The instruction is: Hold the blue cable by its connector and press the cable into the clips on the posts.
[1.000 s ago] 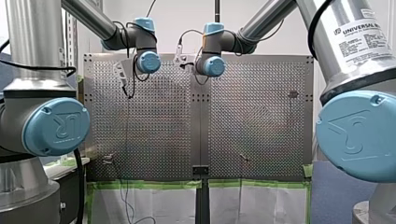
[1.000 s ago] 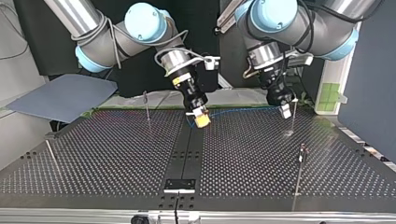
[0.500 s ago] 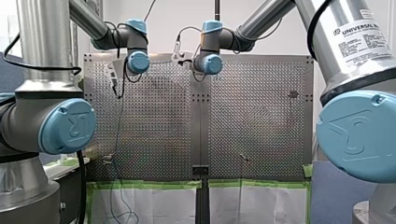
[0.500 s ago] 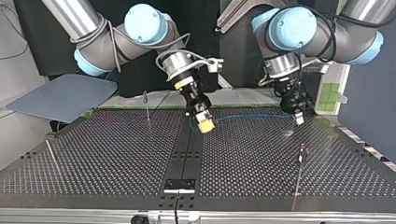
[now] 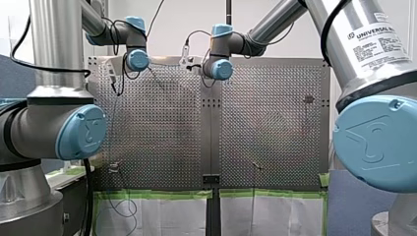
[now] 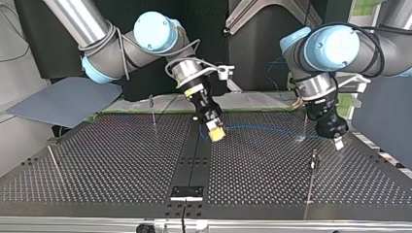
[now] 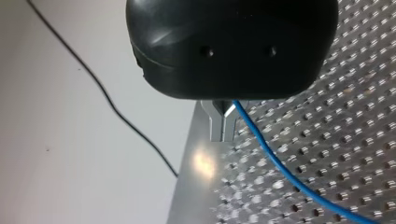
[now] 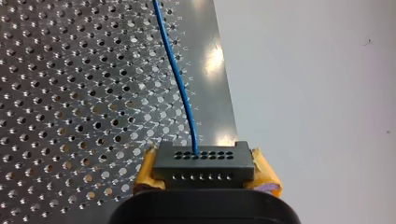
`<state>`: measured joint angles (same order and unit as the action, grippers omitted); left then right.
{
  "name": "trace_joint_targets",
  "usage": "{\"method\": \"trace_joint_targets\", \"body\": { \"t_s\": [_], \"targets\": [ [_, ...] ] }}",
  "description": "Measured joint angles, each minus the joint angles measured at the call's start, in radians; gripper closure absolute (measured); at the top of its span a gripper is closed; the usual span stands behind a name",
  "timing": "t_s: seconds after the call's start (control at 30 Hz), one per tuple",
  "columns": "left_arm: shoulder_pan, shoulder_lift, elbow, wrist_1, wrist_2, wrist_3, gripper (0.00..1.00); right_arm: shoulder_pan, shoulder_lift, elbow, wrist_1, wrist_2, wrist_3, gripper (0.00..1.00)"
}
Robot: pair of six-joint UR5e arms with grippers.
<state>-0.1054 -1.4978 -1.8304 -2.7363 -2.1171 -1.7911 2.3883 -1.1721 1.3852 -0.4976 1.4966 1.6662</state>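
In the right wrist view, my right gripper (image 8: 204, 157) is shut on a black connector block (image 8: 203, 169), held between yellow pads (image 8: 145, 170). The thin blue cable (image 8: 180, 84) leaves the block and runs ahead over the perforated plate. In the top view it stretches from my right gripper (image 6: 215, 132) across to my left gripper (image 6: 338, 141). In the left wrist view, my left gripper (image 7: 223, 134) has its metal fingers (image 7: 215, 122) shut on the blue cable (image 7: 280, 168), just off the plate's edge. A thin post (image 6: 305, 121) stands close behind the cable near my left gripper.
More thin posts stand on the perforated table (image 6: 121, 165): one post (image 6: 153, 110) at the back left of the top view, one post (image 6: 53, 162) at its left edge, and one post (image 6: 312, 179) at the front right. A grey sheet (image 6: 63, 99) lies beyond the table.
My left arm has swung towards the top view's right and nearer the camera, drawing the blue cable out longer. My right gripper has shifted slightly the same way, still holding the connector.
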Motion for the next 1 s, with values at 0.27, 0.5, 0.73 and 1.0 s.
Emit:
{"method": "trace_joint_targets", "body": {
  "t_s": [0.27,0.5,0.73,1.0],
  "targets": [
    [0.029,-0.025,0.048,-0.028,0.055,-0.004,1.00,-0.008,0.003,-0.016,-0.001,-0.001,0.000,1.00],
    [0.049,-0.047,0.059,-0.031,0.103,-0.020,1.00,-0.015,0.004,-0.022,-0.001,-0.002,0.000,1.00],
    [0.074,-0.067,0.070,-0.027,0.143,-0.049,1.00,-0.020,0.005,-0.023,-0.002,-0.005,-0.001,1.00],
    [0.093,-0.068,0.073,-0.026,0.174,-0.069,1.00,-0.024,0.005,-0.029,-0.003,-0.009,-0.001,1.00]
  ]
}}
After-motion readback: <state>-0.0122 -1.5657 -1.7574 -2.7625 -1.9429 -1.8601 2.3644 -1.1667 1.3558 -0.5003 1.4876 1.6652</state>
